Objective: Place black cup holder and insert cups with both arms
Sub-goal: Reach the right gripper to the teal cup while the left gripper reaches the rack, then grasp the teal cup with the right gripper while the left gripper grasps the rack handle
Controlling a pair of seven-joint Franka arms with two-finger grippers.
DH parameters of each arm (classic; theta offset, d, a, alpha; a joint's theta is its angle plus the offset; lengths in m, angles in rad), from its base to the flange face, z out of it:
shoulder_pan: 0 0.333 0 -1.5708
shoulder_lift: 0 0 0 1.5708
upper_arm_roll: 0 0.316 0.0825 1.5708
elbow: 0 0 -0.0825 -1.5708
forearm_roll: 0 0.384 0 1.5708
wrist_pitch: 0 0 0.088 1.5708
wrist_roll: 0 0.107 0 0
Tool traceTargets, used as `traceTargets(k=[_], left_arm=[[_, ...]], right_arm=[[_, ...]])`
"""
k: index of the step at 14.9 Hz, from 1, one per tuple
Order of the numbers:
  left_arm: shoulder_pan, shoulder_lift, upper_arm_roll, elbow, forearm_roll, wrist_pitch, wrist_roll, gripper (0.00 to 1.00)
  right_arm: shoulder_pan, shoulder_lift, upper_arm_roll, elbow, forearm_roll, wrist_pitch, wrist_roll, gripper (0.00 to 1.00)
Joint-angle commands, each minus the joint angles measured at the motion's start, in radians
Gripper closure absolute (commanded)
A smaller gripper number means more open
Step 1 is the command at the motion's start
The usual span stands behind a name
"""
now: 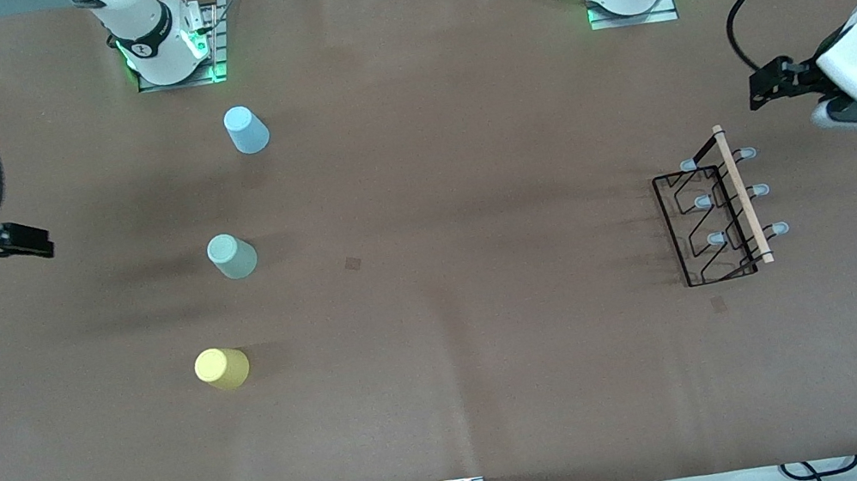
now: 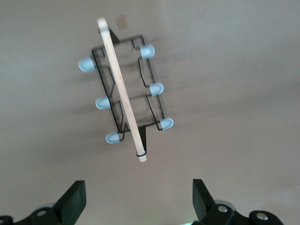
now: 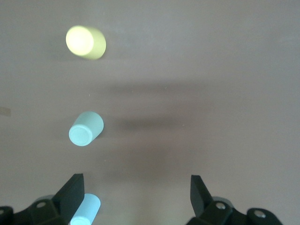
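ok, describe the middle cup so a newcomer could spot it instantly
Three upside-down cups stand in a row on the brown table toward the right arm's end. The pale green cup is the middle one, between the light blue cup and the yellow cup nearest the front camera.

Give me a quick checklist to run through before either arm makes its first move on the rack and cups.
1. Left gripper jaws open, empty, up near the rack: ok.
2. Right gripper jaws open, empty, at the cups' end of the table: ok.
3. Black cup holder free on the table, untouched, wooden handle exposed: ok.
4. Light blue cup, pale green cup, yellow cup spaced apart, mouth down: ok.
5. Cups on the prongs: not ok, none yet.
6. Holder in its final place: cannot tell.
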Motion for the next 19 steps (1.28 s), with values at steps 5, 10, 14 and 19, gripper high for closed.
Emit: traceTargets(k=[5,10,14,19], left_arm=[[-0.004,0.142,-0.007,-0.068,0.022,0.239,-0.059,0.00],[-0.003,0.208,-0.007,-0.088,0.022,0.329,-0.059,0.20],[-0.001,0.234,-0.004,-0.088,0.028,0.353,-0.052,0.33],[-0.001,0.245,-0.004,-0.088,0.076,0.370,-0.053,0.33]], right_arm=[[0.103,-0.069,-0.003,-0.453,0.055,0.494,0.102,0.00],[0.167,-0.063,-0.001,-0.658,0.053,0.830,0.144,0.00],[0.172,-0.035,-0.001,-0.705,0.055,0.920,0.179,0.00],[0.233,0.011,0.003,-0.705,0.055,0.968,0.326,0.00]])
